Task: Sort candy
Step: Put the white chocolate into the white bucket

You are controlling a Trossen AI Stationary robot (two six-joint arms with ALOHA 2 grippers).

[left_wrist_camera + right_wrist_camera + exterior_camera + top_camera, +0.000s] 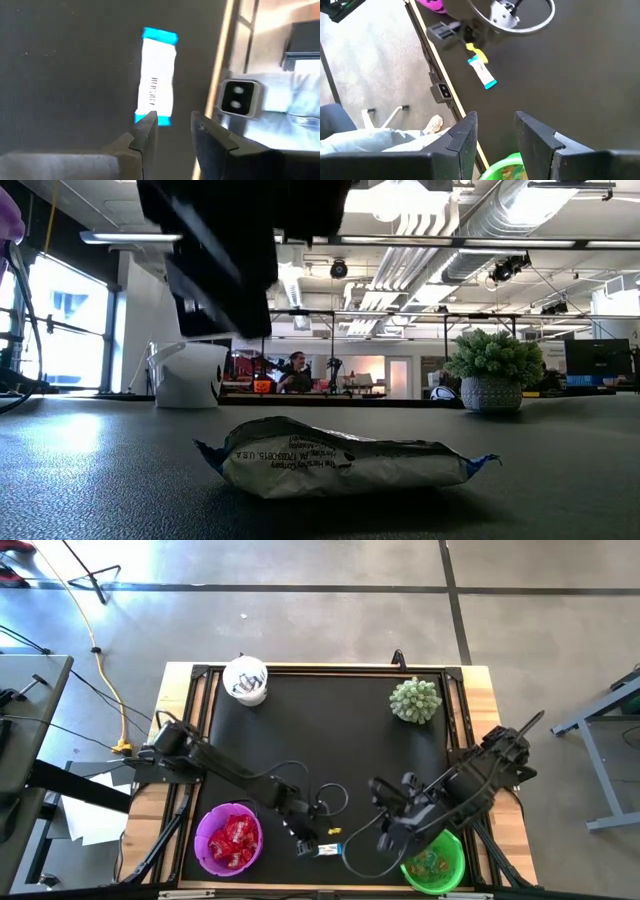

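Bright, even overhead light; ceiling lamps (440, 225) glare at twelve o'clock in the low view. Left wrist view blurs; shadows stay soft.

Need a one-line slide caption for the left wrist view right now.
Left gripper, fingers apart and empty, hovers above a blue-and-white candy bar lying on the black table near its edge.
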